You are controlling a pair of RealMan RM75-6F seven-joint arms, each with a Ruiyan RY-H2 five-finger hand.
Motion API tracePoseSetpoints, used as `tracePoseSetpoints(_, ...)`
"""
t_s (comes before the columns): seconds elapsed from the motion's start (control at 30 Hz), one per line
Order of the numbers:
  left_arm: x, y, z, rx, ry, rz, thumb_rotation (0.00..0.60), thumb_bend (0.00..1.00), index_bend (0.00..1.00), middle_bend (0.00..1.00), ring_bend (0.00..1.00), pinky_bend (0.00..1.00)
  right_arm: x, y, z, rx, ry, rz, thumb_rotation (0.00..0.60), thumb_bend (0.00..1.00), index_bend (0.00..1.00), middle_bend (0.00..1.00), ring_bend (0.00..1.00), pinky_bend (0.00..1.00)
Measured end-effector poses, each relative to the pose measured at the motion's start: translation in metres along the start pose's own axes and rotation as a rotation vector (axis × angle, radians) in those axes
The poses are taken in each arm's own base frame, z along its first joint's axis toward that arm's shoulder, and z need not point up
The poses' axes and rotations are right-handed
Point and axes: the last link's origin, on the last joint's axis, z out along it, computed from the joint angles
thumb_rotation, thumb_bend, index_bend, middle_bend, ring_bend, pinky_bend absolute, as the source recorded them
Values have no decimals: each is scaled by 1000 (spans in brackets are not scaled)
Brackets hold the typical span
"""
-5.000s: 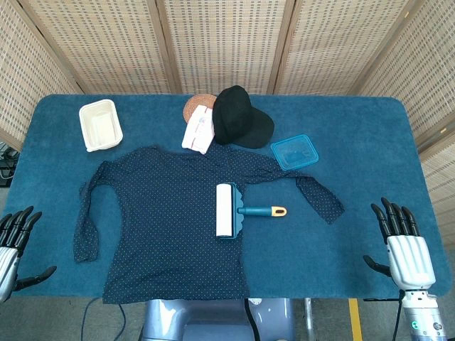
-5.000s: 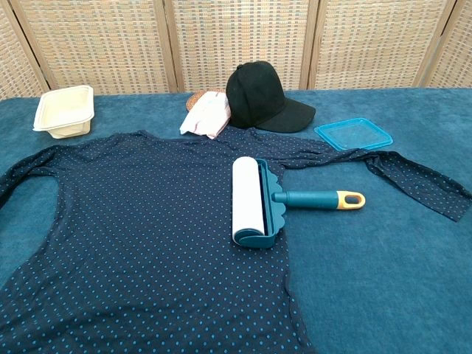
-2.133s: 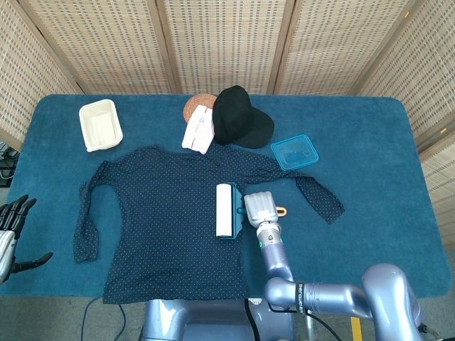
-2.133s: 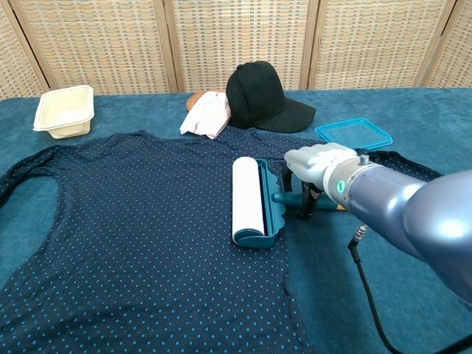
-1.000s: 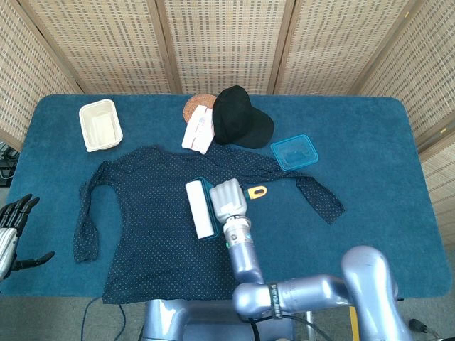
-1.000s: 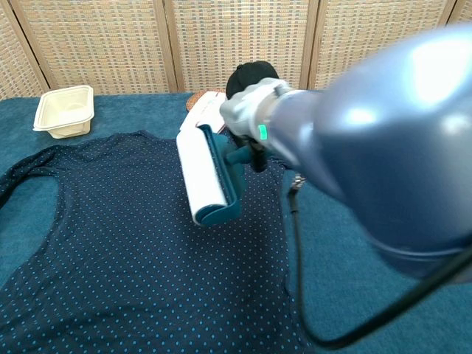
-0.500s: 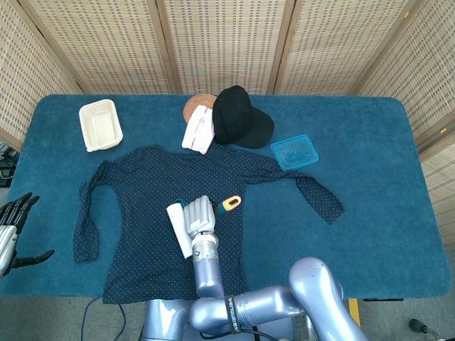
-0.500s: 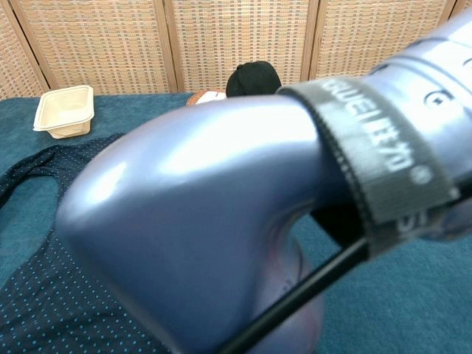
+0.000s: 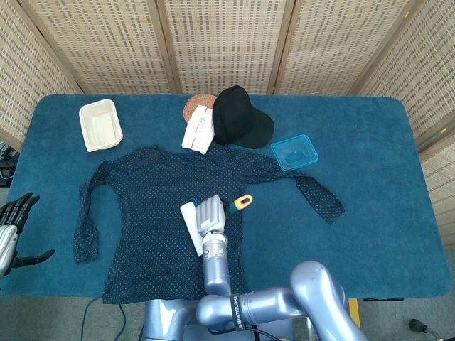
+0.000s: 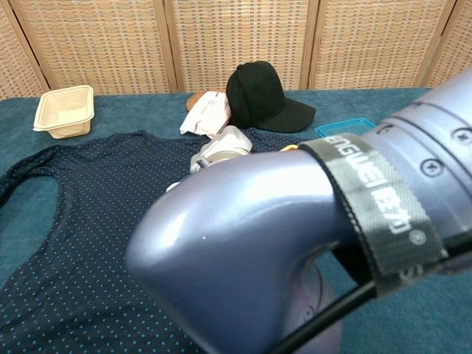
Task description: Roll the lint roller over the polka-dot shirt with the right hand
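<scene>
The navy polka-dot shirt [image 9: 142,213] lies flat on the blue table, also seen in the chest view as the polka-dot shirt [image 10: 74,214]. My right hand [image 9: 211,214] grips the lint roller [image 9: 190,227] by its teal handle, whose orange end [image 9: 243,202] sticks out to the upper right. The white roll rests on the shirt's middle. In the chest view my right hand [image 10: 221,145] shows above the arm, which hides the roller. My left hand [image 9: 14,227] hangs open off the table's left edge.
A black cap [image 9: 238,117], a folded white cloth [image 9: 198,129] on a brown coaster, a cream tray [image 9: 99,125] and a blue lid [image 9: 293,151] lie along the far side. My right arm [image 10: 317,251] fills the chest view's lower right.
My right hand took hold of the roller beside the shirt's right side, swept it left and nearer over the shirt, and has now shifted it slightly back to the right.
</scene>
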Motion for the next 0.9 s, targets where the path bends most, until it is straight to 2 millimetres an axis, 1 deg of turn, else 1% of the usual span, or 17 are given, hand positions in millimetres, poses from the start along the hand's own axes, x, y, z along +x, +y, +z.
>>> tracePoseSetpoints(0.27,-2,2,0,0,1,8,600,0,0,0,0,0,-22,35,22,-91,-3,-11,600,893,730,1000,1000,1000)
tracePoseSetpoints(0.43,-3,3,1,1,-1,14,600,0,0,0,0,0,-35,62,38,-159,5,-23,600,893,728,1000,1000,1000)
tracePoseSetpoints(0.57,-4,4,1,0,0,17,600,0,0,0,0,0,-41,75,44,-190,7,-41,600,893,728,1000,1000,1000)
tracePoseSetpoints(0.63,-5,4,1,0,-1,17,600,0,0,0,0,0,-44,77,45,-193,2,-37,600,893,728,1000,1000,1000)
tracePoseSetpoints(0.73,-4,4,1,0,0,15,600,0,0,0,0,0,-42,73,43,-178,8,-38,600,893,728,1000,1000,1000)
tracePoseSetpoints(0.9,-3,4,0,-2,2,11,600,0,0,0,0,0,-32,51,31,-123,39,-46,600,893,728,1000,1000,1000)
